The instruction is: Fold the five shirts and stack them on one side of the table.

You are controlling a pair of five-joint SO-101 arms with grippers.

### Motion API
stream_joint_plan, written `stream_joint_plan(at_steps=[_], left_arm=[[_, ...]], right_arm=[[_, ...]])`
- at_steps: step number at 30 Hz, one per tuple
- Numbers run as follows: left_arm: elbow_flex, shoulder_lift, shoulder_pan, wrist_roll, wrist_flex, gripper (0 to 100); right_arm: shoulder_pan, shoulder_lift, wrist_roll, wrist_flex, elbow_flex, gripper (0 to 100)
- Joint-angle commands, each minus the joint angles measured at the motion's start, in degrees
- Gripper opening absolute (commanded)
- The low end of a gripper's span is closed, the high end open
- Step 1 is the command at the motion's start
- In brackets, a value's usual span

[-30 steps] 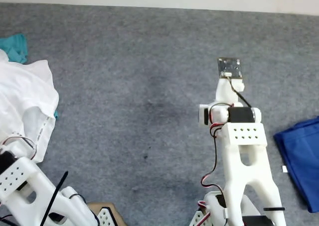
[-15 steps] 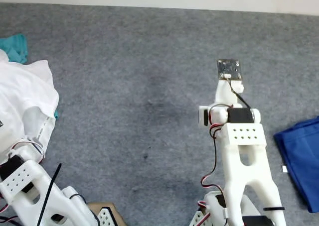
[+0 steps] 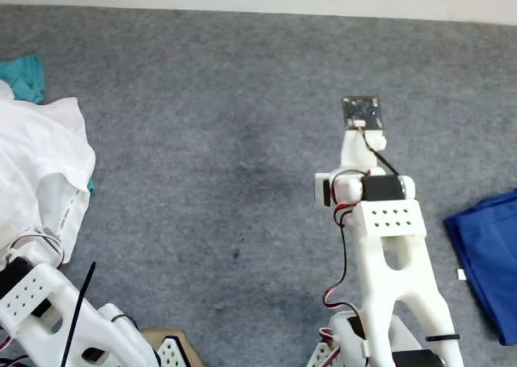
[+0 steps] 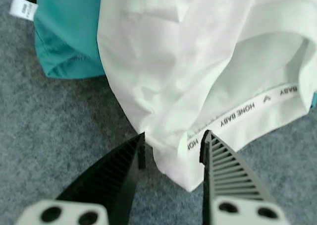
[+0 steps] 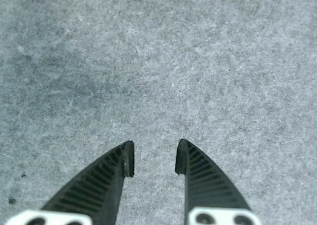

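Moved: the left arm [image 3: 40, 302] has come down slightly and a little toward the right; the right arm [image 3: 388, 221] has swung slightly toward the left.
Left end effector [image 4: 172, 145]: jaws partly open, straddling the edge of the white shirt [image 4: 198, 61] just by its neckline – nothing clamped yet.
Right end effector [image 5: 153, 158]: jaws partly open, holding nothing, above bare grey desk [image 3: 202, 100].
Step in hand: probably taking hold of the white shirt to pull it out for folding.
How to do it well: lower until both fingers bracket the cloth edge, then close on one layer beside the neck tape – catching the fold beneath would likely drag the garment out bunched. Pull toward the middle of the desk, slowly, so the teal shirt [image 4: 64, 36] underneath stays put.
White shirt: crumpled, neck opening showing, at the left edge of the desk, overlapping the teal shirt.
Blue shirt [image 3: 489, 254]: lies flat at the right edge, well apart.
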Motion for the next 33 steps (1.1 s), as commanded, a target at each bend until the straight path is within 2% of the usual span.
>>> stream_joint_plan(at_steps=[1, 15, 17, 20, 23, 26, 28, 33], left_arm=[[-0.75, 1.71, 0.57, 2.11, -3.52, 20], [-4.35, 16.40, 2.77, 2.20, -8.35, 19], [-4.35, 17.27, 3.21, 2.20, -9.05, 15], [-4.00, 18.33, 4.09, 2.20, -11.87, 1], [-3.91, 18.33, 5.85, 2.20, -12.57, 2], [-4.35, 18.15, 10.95, 2.29, -12.57, 1], [-4.70, 17.19, 16.92, 2.46, -12.57, 1], [-6.64, 9.36, 35.12, 12.31, -8.79, 1]], right_arm=[[-0.48, -1.98, -0.53, -1.10, -0.13, 15.2], [-0.48, -1.98, -0.62, -1.01, -0.13, 15.2], [-0.31, -1.98, -0.62, -1.01, -0.13, 15.2], [-0.31, -1.98, -0.62, -1.01, 0.04, 15.2], [-0.31, -1.98, -0.62, -1.54, 1.10, 15.2], [-0.31, -1.98, -0.62, -3.38, 2.86, 15.2], [-0.48, -1.98, -0.70, -4.79, 4.35, 15.2], [-0.48, -2.07, -4.84, -6.02, 6.29, 15.2]])
